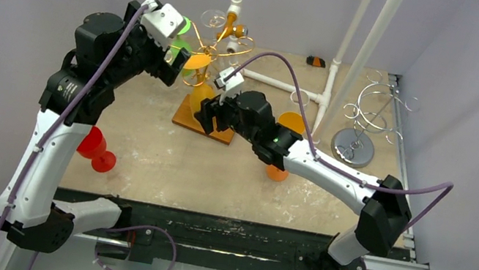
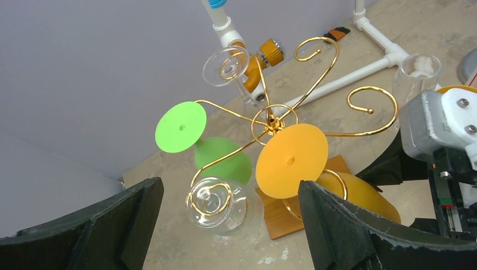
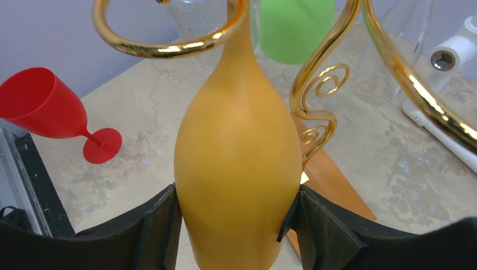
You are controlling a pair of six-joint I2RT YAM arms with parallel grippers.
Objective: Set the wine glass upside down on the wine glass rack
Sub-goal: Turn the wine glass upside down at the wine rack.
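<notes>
A yellow wine glass (image 3: 236, 169) hangs upside down, its stem inside a loop of the gold wire rack (image 3: 169, 48). My right gripper (image 3: 236, 219) is shut on its bowl, one pad on each side. From above, its yellow foot (image 1: 197, 61) rests over the rack arm and the right gripper (image 1: 213, 117) sits over the rack's wooden base (image 1: 189, 117). My left gripper (image 2: 229, 194) hovers wide open above the rack (image 2: 274, 119), holding nothing. Its fingers are short of a clear glass (image 2: 216, 205) hanging beyond their tips.
A green glass (image 2: 180, 126) and a second clear glass (image 2: 226, 66) also hang on the rack. A red glass (image 1: 94, 148) lies at the left, an orange glass (image 1: 290, 123) under the right arm. A silver rack (image 1: 367, 113) and white pipes (image 1: 355, 51) stand at the back right.
</notes>
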